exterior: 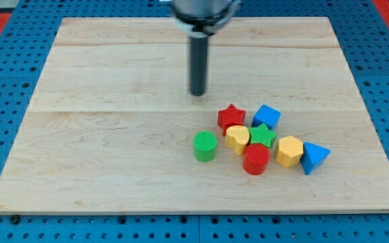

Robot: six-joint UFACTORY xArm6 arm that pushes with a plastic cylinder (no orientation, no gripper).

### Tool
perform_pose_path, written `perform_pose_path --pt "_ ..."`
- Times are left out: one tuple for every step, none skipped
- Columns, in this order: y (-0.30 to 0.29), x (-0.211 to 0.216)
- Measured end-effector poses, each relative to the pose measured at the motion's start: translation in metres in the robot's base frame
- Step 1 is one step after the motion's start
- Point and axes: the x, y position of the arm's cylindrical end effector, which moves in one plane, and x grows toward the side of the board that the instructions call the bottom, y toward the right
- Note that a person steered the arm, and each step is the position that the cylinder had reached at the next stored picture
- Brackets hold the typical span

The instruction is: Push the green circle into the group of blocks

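Observation:
The green circle (204,146) is a short green cylinder on the wooden board (113,155), just left of the group and apart from it by a small gap. The group holds a red star (231,117), a blue block (267,116), a yellow heart (237,138), a green star-like block (263,137), a red cylinder (256,159), a yellow hexagon (290,150) and a blue triangle (314,157). My tip (198,93) stands above the green circle in the view, slightly to its left, well apart from all blocks.
The board lies on a blue perforated table (5,88). The group of blocks sits toward the view's lower right of the board. The arm's dark head (203,12) is at the view's top centre.

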Motion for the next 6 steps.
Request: perform_pose_path --pt "-0.036 0.042" --pt "-0.035 0.09" --pt "0.035 0.133" --pt "0.056 0.117" --pt "0.033 0.112" --pt "-0.017 0.112"
